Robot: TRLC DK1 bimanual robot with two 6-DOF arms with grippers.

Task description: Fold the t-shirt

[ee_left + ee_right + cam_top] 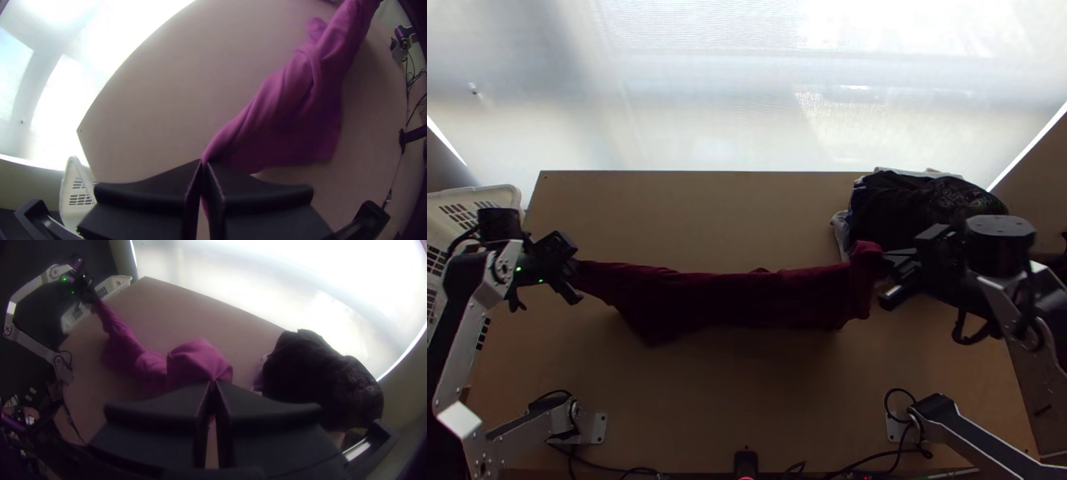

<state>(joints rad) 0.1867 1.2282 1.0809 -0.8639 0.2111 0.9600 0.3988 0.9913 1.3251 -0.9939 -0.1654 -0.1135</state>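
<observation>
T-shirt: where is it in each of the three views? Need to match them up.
Top view: t-shirt strung across the middle of the table.
Left wrist view: runs from the left hand away over the table.
Right wrist view: bunched at the right hand, running over to the left hand.
Shared landmark: white basket, on the left arm's side of the table.

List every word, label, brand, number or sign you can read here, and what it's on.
None can be read.
Dark red T-shirt: no lettering that I can make out.
Dark cloth pile: a faint, pale pattern, too indistinct to tell whether it is print.
</observation>
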